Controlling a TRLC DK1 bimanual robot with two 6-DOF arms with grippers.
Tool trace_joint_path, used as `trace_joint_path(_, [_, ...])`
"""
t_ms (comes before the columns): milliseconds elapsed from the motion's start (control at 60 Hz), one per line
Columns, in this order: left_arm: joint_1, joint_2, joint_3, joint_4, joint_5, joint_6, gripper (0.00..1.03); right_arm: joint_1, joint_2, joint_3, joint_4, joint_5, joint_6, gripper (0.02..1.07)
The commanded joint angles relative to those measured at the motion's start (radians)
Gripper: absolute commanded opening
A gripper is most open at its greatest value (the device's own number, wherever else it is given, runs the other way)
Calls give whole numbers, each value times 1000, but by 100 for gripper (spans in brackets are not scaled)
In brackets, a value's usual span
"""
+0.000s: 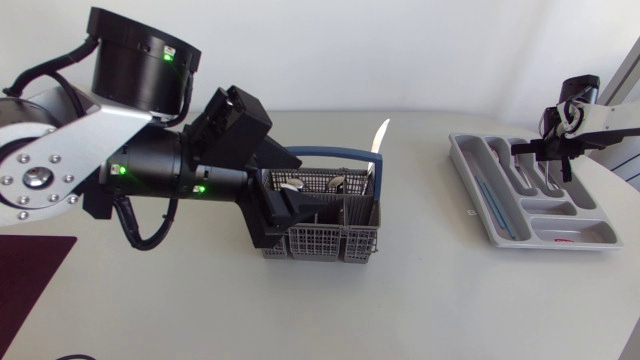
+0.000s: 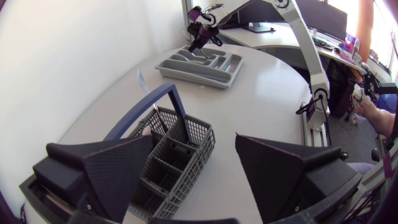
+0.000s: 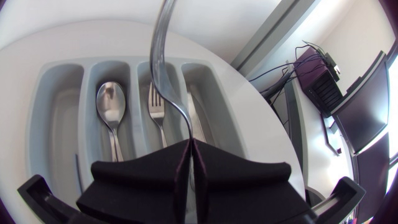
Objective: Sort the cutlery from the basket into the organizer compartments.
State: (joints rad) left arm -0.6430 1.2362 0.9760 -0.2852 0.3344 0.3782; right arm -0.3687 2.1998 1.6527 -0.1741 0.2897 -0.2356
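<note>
Right pincer [image 3: 189, 163] was clenched on a cutlery piece [image 3: 163, 56] above the organizer [image 3: 85, 106], spoon [image 3: 112, 106] and fork [image 3: 155, 107] already laid; left pincer [image 2: 196, 140] was released by the unemptied basket [image 1: 325, 242].

Head view: left claw [image 1: 285, 190] covered the basket's [image 1: 325, 240] left end; a knife & spoons visible inside. Right wrist view: right claw [image 3: 188, 144] hid the lower ends of the spoon [image 3: 111, 106] & fork [image 3: 155, 109], plus the organizer's [image 3: 59, 118] near end. The gripped piece [image 3: 163, 56] ran off the frame edge, type unclear; its other end was buried btw. the fingers.
</note>
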Motion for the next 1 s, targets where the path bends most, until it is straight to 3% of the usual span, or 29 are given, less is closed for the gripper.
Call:
trace_joint_path(0, [-7, 2, 30, -11, -6, 10, 92, -4, 63, 64, -30, 16, 16, 8])
trace_joint_path(367, [-9, -32, 21, -35, -6, 10, 92, 2, 193, 217, -137, 17, 41, 8])
trace_joint_path(483, [-6, -47, 12, -42, -6, 10, 92, 5, 213, 240, -159, 19, 44, 20])
trace_joint_path(583, [-1, -61, 4, -45, -6, 13, 92, 10, 222, 249, -160, 19, 44, 20])
trace_joint_path(700, [13, -83, -2, -49, -8, 14, 92, 14, 206, 237, -171, 19, 42, 35])
trace_joint_path(983, [54, -129, -59, -57, -9, 28, 92, 31, -49, -8, -68, 3, 24, 51])
